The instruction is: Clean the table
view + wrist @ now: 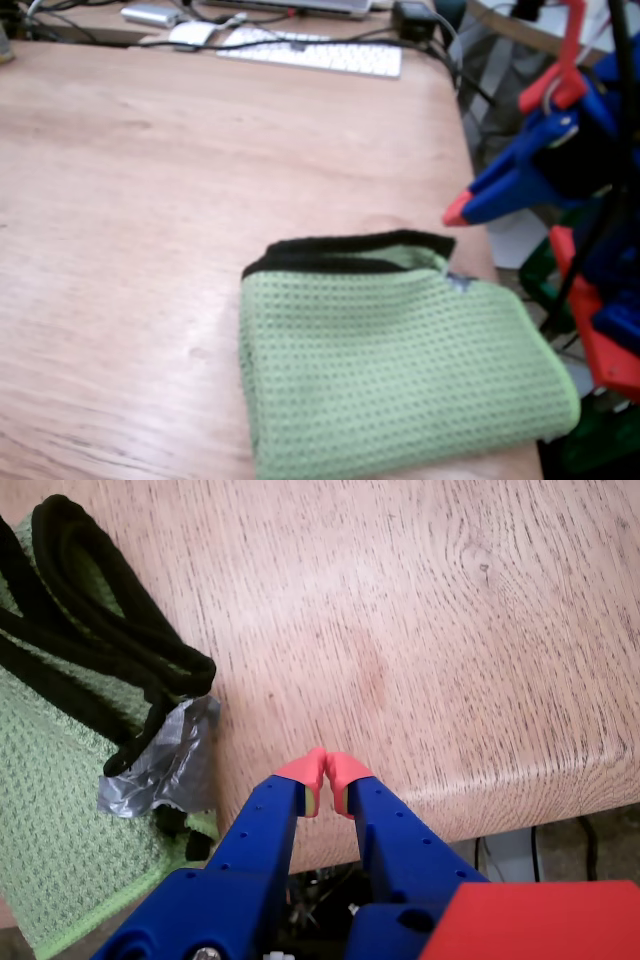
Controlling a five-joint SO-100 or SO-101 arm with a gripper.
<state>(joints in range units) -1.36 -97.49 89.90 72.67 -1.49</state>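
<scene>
I see the wooden surface filling most of the fixed view, its rounded corner toward the upper right of the frame, and at the lower centre-right lies a folded green cloth with a black hem along its top edge. The jaws of my gripper are pressed together, red tips touching, holding nothing; in the wrist view they hover over the wood's edge at lower centre, just beside the cloth, which sits at the left of that frame. In the fixed view the arm hangs off the right side, past the edge of the wood. I judge the cloth to be what I must wipe with: it looks light, soft and limp, a waffle weave that should give good friction and will not slip from the pads, but it will sag and unfold if I lift it by one layer. The black hem bunches into thick loops at the upper left of the wrist view, and that seems the best place to pinch, since it stands up from the wood and gives something firm to bite. A small grey tag pokes out at the cloth's corner, too flimsy to trust. A white keyboard and cables sit along the top of the fixed view, well apart.
</scene>
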